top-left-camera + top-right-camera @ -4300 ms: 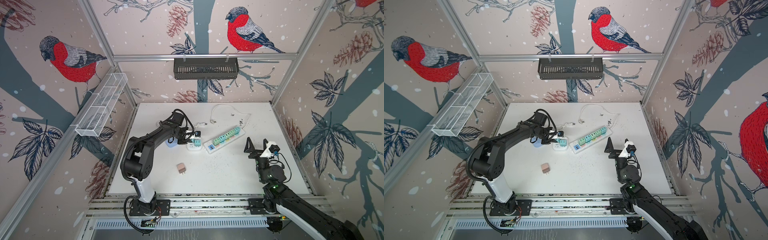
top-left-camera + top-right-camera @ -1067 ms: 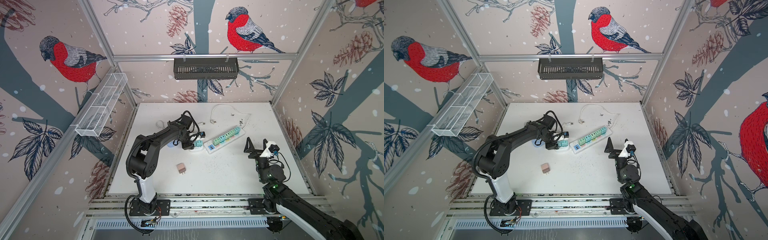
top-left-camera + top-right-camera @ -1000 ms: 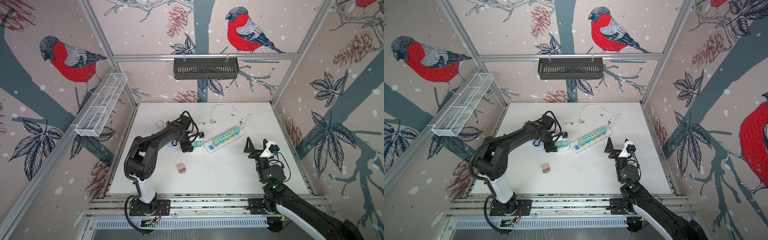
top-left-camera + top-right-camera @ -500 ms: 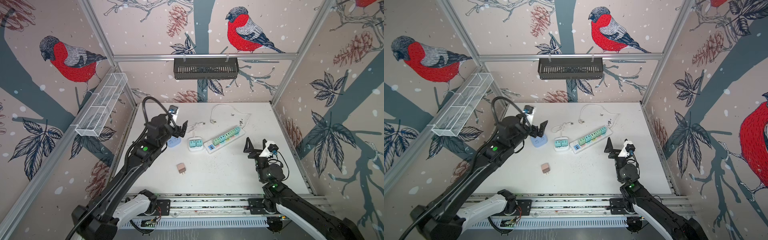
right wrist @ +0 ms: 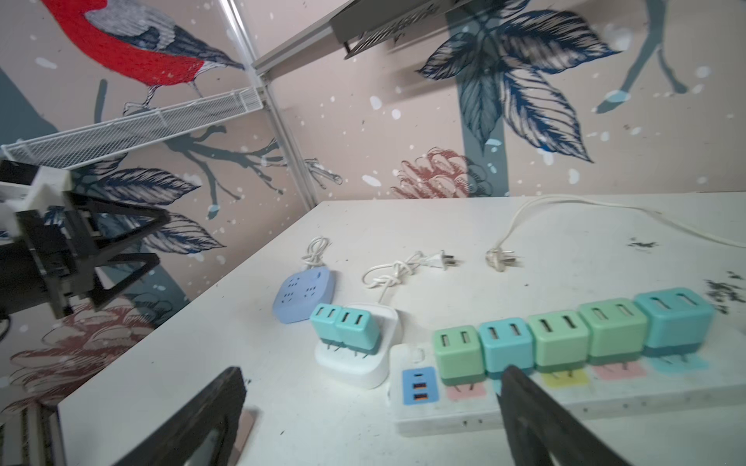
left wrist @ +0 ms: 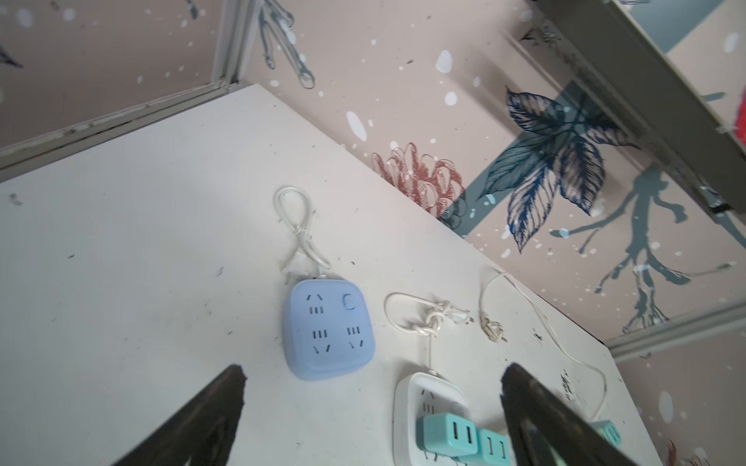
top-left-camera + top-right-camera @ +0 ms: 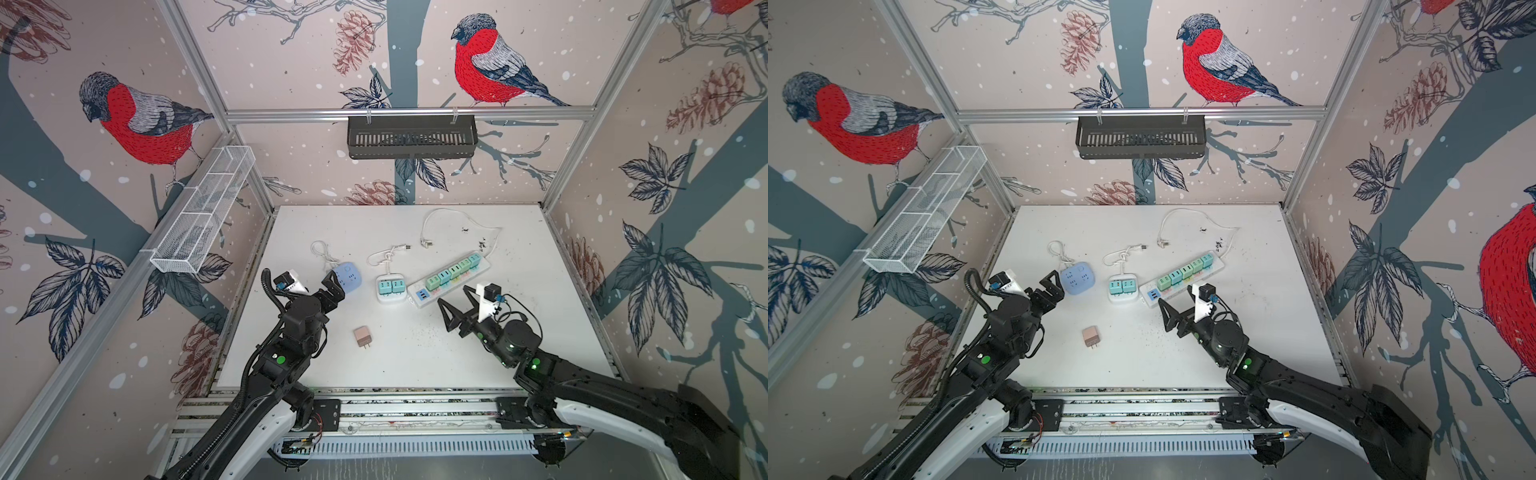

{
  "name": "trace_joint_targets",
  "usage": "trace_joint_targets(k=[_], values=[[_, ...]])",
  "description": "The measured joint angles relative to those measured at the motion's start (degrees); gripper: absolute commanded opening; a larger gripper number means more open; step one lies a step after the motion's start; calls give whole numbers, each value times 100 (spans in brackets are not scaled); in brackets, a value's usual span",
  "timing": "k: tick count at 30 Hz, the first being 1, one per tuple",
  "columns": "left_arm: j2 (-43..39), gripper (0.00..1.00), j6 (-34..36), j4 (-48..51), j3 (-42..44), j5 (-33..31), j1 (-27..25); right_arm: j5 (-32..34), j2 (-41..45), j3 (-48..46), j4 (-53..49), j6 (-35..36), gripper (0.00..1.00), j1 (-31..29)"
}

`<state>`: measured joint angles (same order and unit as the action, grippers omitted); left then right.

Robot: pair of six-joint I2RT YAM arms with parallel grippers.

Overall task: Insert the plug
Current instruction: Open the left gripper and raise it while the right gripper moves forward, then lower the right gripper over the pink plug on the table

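A pink plug lies loose on the white table, prongs toward the front. In both top views it sits between the two arms. My left gripper hovers open and empty just in front of a blue square socket. My right gripper is open and empty near the front end of the long power strip. In the right wrist view the pink plug peeks out beside one finger.
A white square socket holding two teal plugs stands between the blue socket and the strip. Several green and teal plugs fill the strip. White cords trail toward the back. A black basket hangs on the back wall.
My left gripper has let go at the white socket's teal plugs and drawn back up and to the front left. My right gripper has swung slightly toward the middle.
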<state>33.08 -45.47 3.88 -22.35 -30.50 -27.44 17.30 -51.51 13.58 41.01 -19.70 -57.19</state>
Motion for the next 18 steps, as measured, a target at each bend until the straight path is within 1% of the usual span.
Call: trace_joint_targets(k=[2, 4, 9, 11, 15, 18], values=[[28, 96, -57, -44, 293, -149, 42, 114, -481, 286, -24, 11, 98, -317], [188, 96, -24, -98, 442, -256, 219, 192, -1038, 632, -70, 37, 97, -549], [938, 96, 393, -306, 476, -122, 1128, 372, -2479, 1582, -363, 120, 94, -1010], [1252, 96, 529, -485, 546, -35, 1318, 374, -2953, 1897, -509, 173, 93, -1154], [1707, 96, 555, -739, 710, 114, 1460, 223, -3952, 2588, -758, 170, 88, -1364], [1786, 96, 647, -968, 715, 181, 1464, 76, -4592, 3143, -1036, 61, 85, -1464]])
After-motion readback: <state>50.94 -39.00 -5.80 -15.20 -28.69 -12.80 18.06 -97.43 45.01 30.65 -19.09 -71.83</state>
